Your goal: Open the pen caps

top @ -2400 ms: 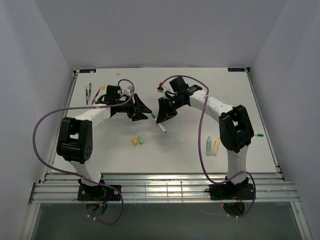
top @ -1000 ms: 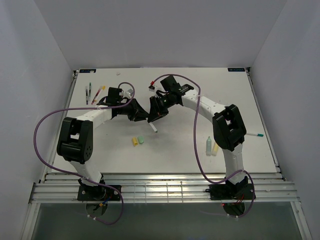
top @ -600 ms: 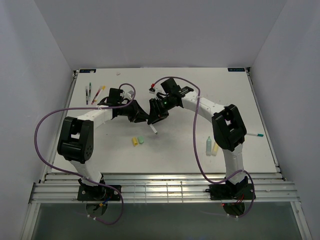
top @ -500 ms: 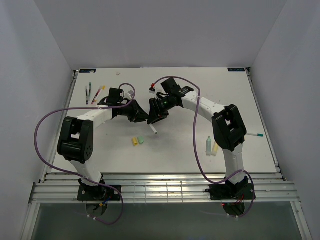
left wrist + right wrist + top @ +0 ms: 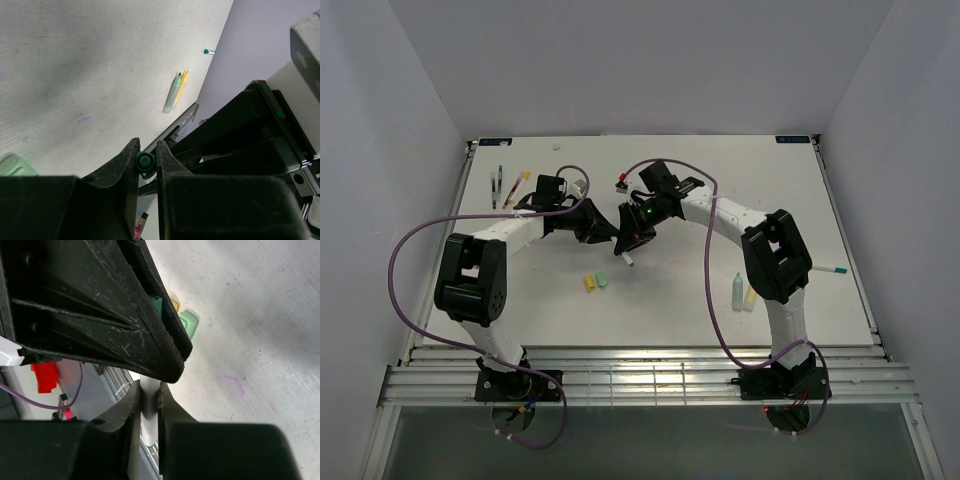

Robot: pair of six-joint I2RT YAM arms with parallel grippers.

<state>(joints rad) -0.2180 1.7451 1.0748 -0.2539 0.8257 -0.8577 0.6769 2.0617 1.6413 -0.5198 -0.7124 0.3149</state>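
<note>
Both grippers meet over the table's middle. My right gripper [image 5: 626, 243] [image 5: 149, 390] is shut on the white barrel of a thin pen [image 5: 149, 412], whose lower end pokes out in the top view [image 5: 628, 260]. My left gripper [image 5: 611, 236] [image 5: 145, 156] is shut on that pen's teal cap [image 5: 145, 161], which also shows in the right wrist view [image 5: 156, 304] between the left fingers [image 5: 125, 325]. A loose yellow cap [image 5: 589, 284] and a light green cap [image 5: 602, 279] lie on the table just in front.
A pale-green marker [image 5: 738, 291] and a yellow marker [image 5: 752, 293] lie near the right arm's base. A thin pen with a teal end [image 5: 830, 270] lies at the right edge. Several thin pens [image 5: 500, 185] lie at the far left. Purple cables loop round both arms.
My right gripper has carried the pen leftward to the left gripper. The left fingers now grip the teal cap end. The left arm has barely moved.
</note>
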